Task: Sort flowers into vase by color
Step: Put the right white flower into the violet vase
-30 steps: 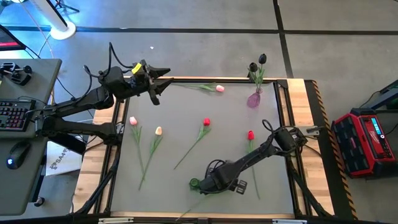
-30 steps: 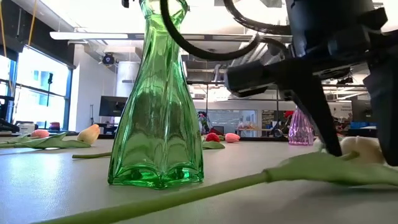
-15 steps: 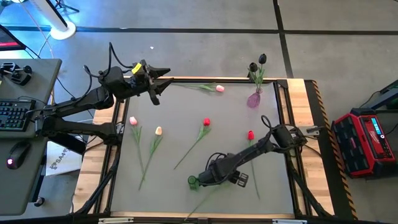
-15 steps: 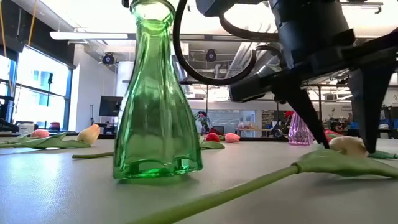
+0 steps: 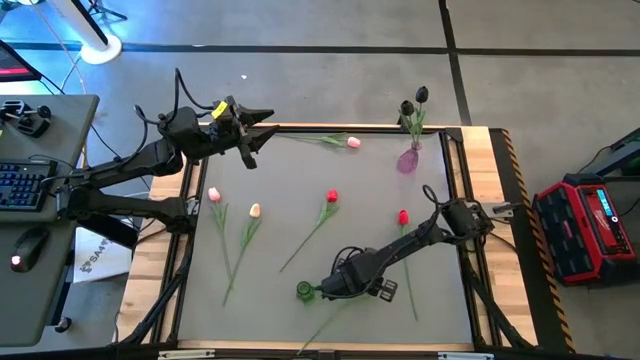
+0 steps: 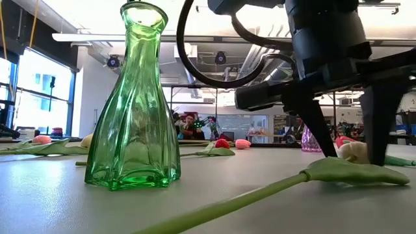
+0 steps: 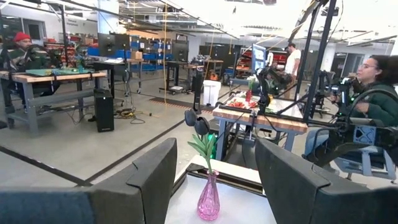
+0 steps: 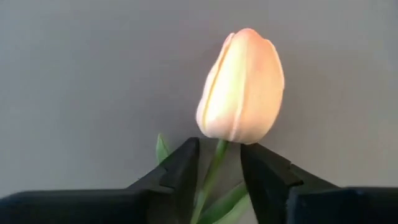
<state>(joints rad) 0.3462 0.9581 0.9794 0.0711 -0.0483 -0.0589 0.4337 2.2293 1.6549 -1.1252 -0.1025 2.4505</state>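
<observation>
My right gripper (image 5: 350,288) (image 8: 217,169) is open and points down over a cream tulip near the table's near edge. Its fingers stand on either side of the stem (image 8: 211,177), just below the head (image 8: 242,87) (image 6: 354,151), without touching it. The tulip lies flat on its leaf (image 6: 357,173) and stem (image 5: 318,326). A green glass vase (image 5: 305,290) (image 6: 133,110) stands upright close by on the gripper's left; whether the gripper's body touches it I cannot tell. My left gripper (image 5: 255,135) (image 7: 214,180) waits open above the far left corner.
A small pink vase (image 5: 408,158) (image 7: 208,200) with two near-black tulips stands at the far edge. Loose on the table lie two pink tulips (image 5: 353,142) (image 5: 213,195), a cream one (image 5: 254,210) and two red ones (image 5: 332,197) (image 5: 403,216). People work in the room beyond.
The right gripper has shifted a little toward the table's left edge and come more upright over the cream tulip. The green vase has slid, still upright, toward the left edge and slightly toward the far edge. The tulip has turned a little, its stem's end moving toward the right edge.
</observation>
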